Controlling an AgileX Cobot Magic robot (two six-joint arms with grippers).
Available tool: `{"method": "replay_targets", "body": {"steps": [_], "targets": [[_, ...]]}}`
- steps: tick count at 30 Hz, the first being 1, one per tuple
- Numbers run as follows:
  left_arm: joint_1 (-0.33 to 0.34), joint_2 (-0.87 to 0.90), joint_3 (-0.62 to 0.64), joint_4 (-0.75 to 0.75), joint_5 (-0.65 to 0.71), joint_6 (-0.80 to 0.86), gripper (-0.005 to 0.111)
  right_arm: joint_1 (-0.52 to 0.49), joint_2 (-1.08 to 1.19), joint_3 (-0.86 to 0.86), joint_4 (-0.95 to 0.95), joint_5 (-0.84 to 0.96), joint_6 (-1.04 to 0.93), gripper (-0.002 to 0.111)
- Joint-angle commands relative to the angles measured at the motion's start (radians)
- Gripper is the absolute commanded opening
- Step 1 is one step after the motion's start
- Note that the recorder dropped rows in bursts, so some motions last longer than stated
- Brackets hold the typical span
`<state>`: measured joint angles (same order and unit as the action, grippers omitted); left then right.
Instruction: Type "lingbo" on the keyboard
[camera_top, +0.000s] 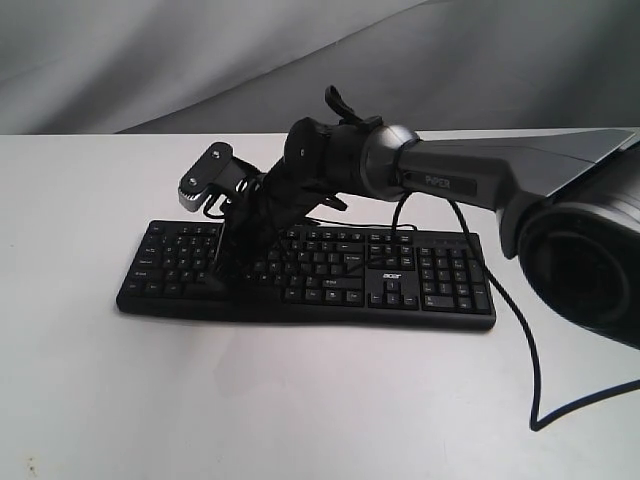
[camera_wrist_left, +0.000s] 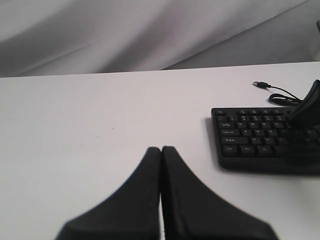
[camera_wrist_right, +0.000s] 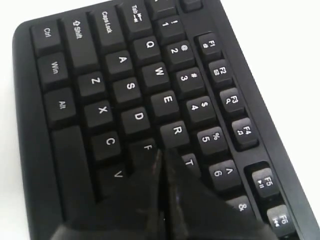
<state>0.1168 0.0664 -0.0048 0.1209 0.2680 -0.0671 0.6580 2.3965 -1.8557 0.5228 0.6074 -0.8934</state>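
Lying across the middle of the frame in the exterior view, the keyboard (camera_top: 440, 275) sits flat on a white table (camera_top: 300, 410), with its number pad toward the right. The right arm (camera_top: 500, 170) comes in from the right edge and crosses above the keys. The right gripper (camera_top: 218, 272) slopes down to the left part of the keyboard, its tip at or just over the letter keys; contact cannot be judged from here. A thin black cable (camera_top: 525, 350) loops over the table at the lower right. Grey cloth (camera_top: 150, 60) fills the upper band of the frame.

In the left wrist view, the left gripper (camera_wrist_left: 161, 148) hangs over bare table (camera_wrist_left: 100, 110), its two black fingers pressed together with nothing between them. The keyboard (camera_wrist_left: 250, 142) lies well apart from it, and a USB plug (camera_wrist_left: 258, 84) rests on the table beyond the keyboard's far corner.

In the right wrist view, the keyboard (camera_wrist_right: 70, 160) fills nearly everything. The right gripper (camera_wrist_right: 162, 152) has its jaws closed flat against each other, holding nothing. Its tip sits among the R, F and T keys, covering part of the F legend.
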Motion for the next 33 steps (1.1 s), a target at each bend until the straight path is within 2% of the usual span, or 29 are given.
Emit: {"method": "replay_targets", "body": {"steps": [1, 17, 33], "targets": [[0.001, 0.007, 0.005, -0.004, -0.006, -0.002, 0.001, 0.001, -0.004, -0.006, 0.004, 0.005, -0.002, 0.000], [0.001, 0.007, 0.005, -0.004, -0.006, -0.002, 0.001, 0.001, 0.008, -0.008, 0.003, 0.009, 0.002, 0.000], [0.001, 0.007, 0.005, -0.004, -0.006, -0.002, 0.001, 0.001, -0.031, -0.002, -0.038, 0.111, 0.034, 0.000]]}}
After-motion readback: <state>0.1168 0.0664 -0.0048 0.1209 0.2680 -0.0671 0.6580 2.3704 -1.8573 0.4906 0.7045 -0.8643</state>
